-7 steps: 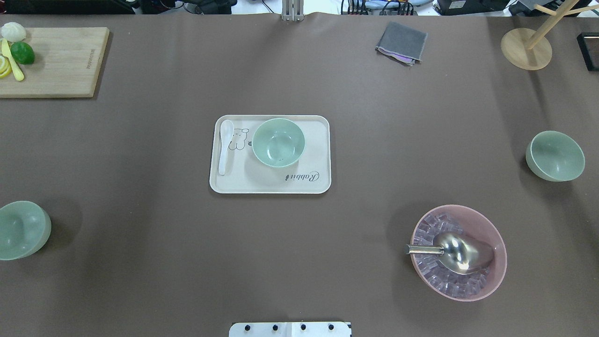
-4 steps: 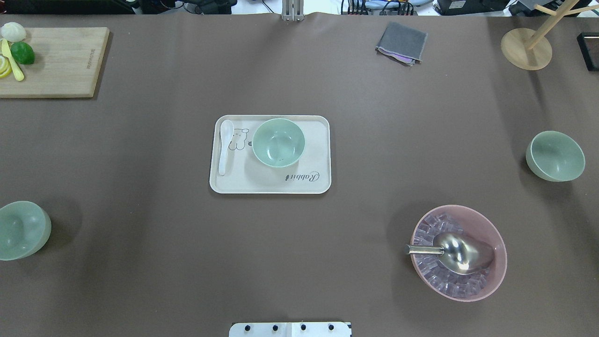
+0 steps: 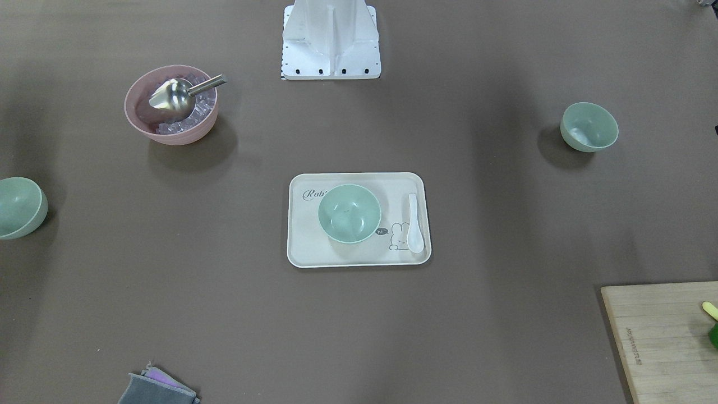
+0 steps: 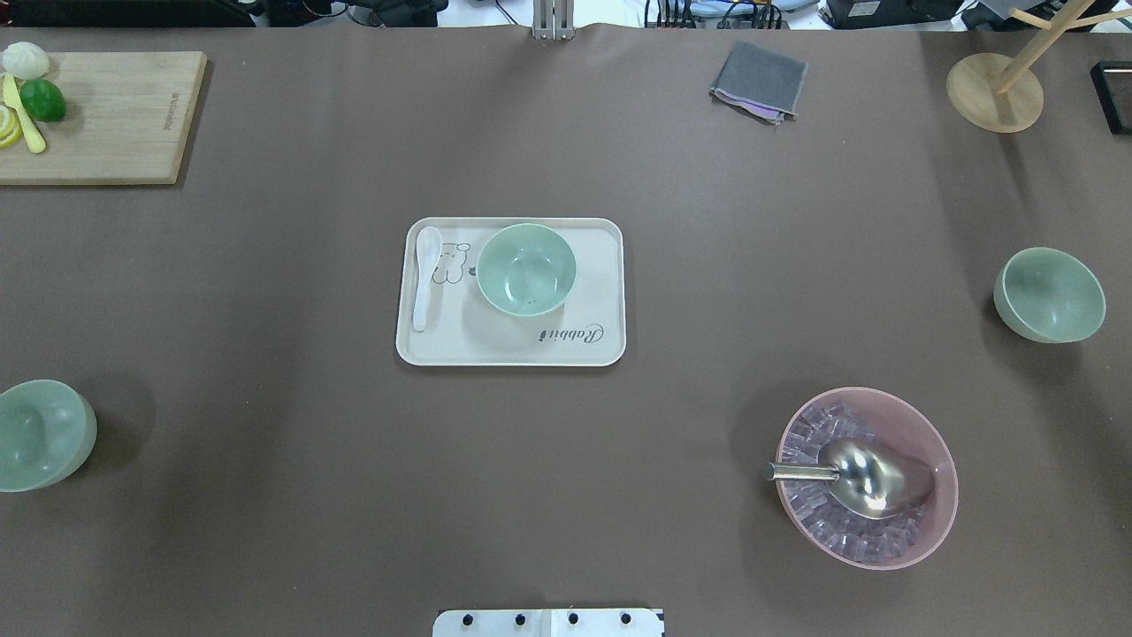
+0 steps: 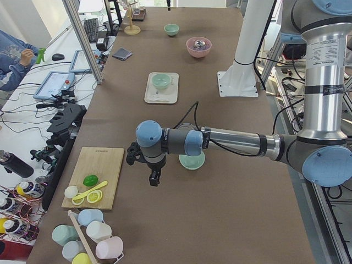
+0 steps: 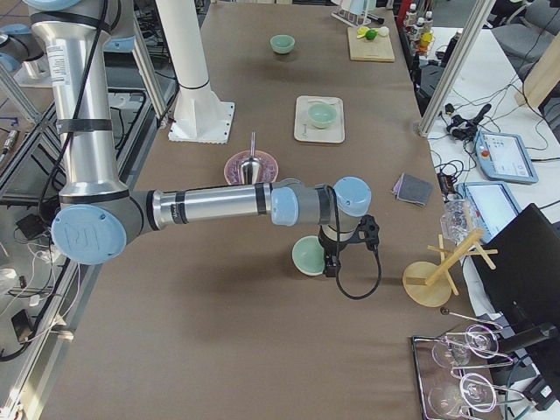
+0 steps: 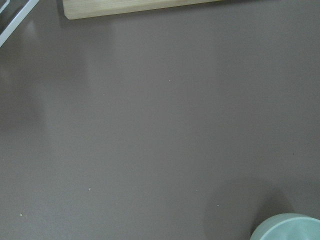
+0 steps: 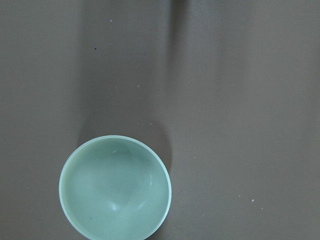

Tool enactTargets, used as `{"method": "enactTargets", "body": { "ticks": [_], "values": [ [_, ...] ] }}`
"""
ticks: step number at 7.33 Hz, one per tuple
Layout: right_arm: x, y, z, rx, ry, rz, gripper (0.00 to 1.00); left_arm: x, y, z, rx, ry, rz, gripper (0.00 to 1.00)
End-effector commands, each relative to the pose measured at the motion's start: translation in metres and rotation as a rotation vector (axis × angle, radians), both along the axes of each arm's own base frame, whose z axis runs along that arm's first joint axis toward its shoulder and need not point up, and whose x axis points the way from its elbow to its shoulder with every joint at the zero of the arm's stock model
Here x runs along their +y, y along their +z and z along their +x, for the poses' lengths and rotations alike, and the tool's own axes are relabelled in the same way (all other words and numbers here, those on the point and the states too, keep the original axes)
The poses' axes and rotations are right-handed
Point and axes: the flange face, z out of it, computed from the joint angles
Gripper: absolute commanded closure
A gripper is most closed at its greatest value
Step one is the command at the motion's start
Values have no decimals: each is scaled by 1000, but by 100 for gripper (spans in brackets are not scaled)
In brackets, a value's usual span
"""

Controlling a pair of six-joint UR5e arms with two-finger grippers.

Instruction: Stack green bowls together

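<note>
Three pale green bowls stand upright and apart. One bowl [image 4: 526, 268] sits on the cream tray [image 4: 513, 349] at the table's middle. One bowl [image 4: 40, 433] stands at the left edge and shows partly in the left wrist view [image 7: 290, 227]. One bowl [image 4: 1049, 294] stands at the far right and shows in the right wrist view [image 8: 115, 187]. My left gripper [image 5: 153, 179] hangs beside the left bowl, toward the cutting board. My right gripper [image 6: 330, 267] hangs beside the right bowl. Both show only in the side views, so I cannot tell whether they are open or shut.
A pink bowl [image 4: 867, 478] with ice cubes and a metal scoop stands at the front right. A white spoon [image 4: 426, 276] lies on the tray. A wooden cutting board [image 4: 106, 115] with fruit, a grey cloth [image 4: 759, 80] and a wooden stand [image 4: 995, 91] line the far edge.
</note>
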Motion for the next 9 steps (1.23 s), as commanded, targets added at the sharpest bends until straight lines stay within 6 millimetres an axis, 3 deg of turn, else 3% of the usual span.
{"method": "enactTargets", "body": {
  "ticks": [1, 6, 9],
  "values": [
    [1, -1, 0, -2, 2, 0, 0, 0, -9, 0, 7, -18, 0, 2],
    [-4, -9, 0, -3, 2, 16, 0, 4, -34, -1, 10, -19, 59, 2],
    [-10, -19, -5, -14, -7, 80, 0, 5, -36, -1, 14, -20, 119, 2]
  ]
}}
